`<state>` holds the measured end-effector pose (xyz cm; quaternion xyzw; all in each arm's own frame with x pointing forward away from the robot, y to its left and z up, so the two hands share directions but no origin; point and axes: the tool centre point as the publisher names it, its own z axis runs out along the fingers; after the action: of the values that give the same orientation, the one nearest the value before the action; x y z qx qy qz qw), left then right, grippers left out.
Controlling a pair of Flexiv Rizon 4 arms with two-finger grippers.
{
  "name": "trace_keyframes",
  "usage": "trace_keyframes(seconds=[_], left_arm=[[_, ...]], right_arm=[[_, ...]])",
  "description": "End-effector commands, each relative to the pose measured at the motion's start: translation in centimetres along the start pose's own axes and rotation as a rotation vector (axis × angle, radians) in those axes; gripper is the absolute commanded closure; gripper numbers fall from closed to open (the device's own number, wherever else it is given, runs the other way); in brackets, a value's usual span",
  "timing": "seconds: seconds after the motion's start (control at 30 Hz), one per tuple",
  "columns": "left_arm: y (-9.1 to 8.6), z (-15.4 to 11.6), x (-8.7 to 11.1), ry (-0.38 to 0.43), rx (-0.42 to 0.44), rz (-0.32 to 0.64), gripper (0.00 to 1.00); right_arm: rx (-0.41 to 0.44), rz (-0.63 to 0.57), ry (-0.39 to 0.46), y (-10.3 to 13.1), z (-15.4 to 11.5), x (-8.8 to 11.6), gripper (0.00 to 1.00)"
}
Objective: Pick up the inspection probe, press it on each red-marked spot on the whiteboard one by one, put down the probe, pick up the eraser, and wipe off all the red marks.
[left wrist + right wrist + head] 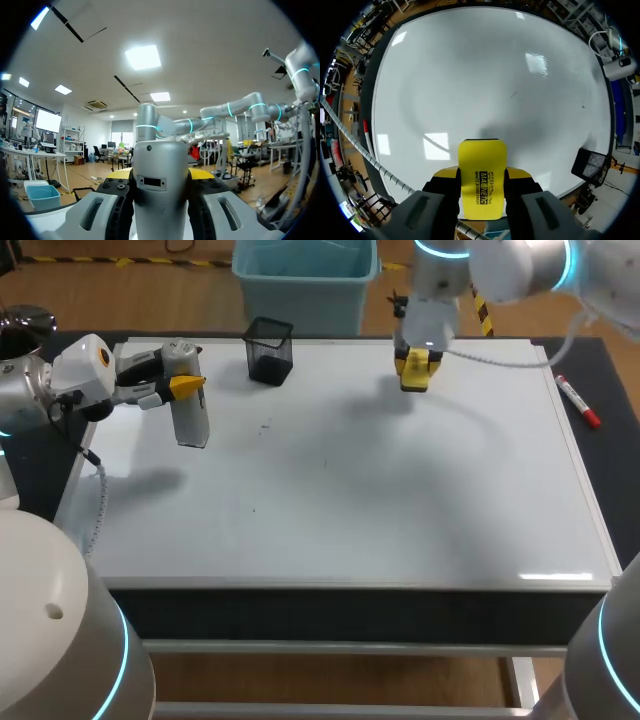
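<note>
Plainly, I am at the wiping step, and close to its end by my reading: from the near edge of the board [350, 500] to the far one I find no red marks, only a few tiny dark specks toward the left middle. At the left, my left gripper [180, 390] is clamped on the grey probe [190, 415], one finger on each side of its body in the left wrist view, and it hangs upright over the board's left part, not put down. A red marker [578, 402] lies off the board's right edge. Farther back stands a black mesh cup [270, 350]. At the far edge, right of the cup, my right gripper [417, 365] grips the yellow eraser [415, 372], fingers pressed to both its sides. The eraser is held clear of the board. Next I would check the specks, wipe them if needed, then set both tools down.
</note>
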<state>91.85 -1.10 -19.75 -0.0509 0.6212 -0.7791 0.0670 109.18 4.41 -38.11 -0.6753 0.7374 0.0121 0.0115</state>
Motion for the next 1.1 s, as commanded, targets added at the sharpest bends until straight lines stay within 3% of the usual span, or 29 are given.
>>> trace_keyframes(seconds=[0.03, 0.4, 1.03, 1.07, 1.1], left_arm=[[-0.1, 0.0, 0.0, 0.002, 0.001, 0.001, 1.0], [-0.1, 0.0, 0.0, 0.002, 0.001, 0.001, 1.0], [-0.1, 0.0, 0.0, 0.002, 0.001, 0.001, 1.0], [-0.1, 0.0, 0.0, 0.002, 0.001, 0.001, 1.0], [-0.1, 0.0, 0.0, 0.002, 0.001, 0.001, 1.0]], right_arm=[[-0.092, -0.013, 0.048, -3.0, 0.7, -1.3, 1.0], [-0.119, -0.026, 0.052, -3.4, 2.2, -3.0, 1.0], [-0.105, -0.022, 0.068, -2.4, 4.4, -3.1, 1.0], [-0.105, -0.02, 0.068, -2.4, 4.4, -3.1, 0.89], [-0.106, -0.019, 0.068, -2.3, 4.4, -3.1, 0.54]])
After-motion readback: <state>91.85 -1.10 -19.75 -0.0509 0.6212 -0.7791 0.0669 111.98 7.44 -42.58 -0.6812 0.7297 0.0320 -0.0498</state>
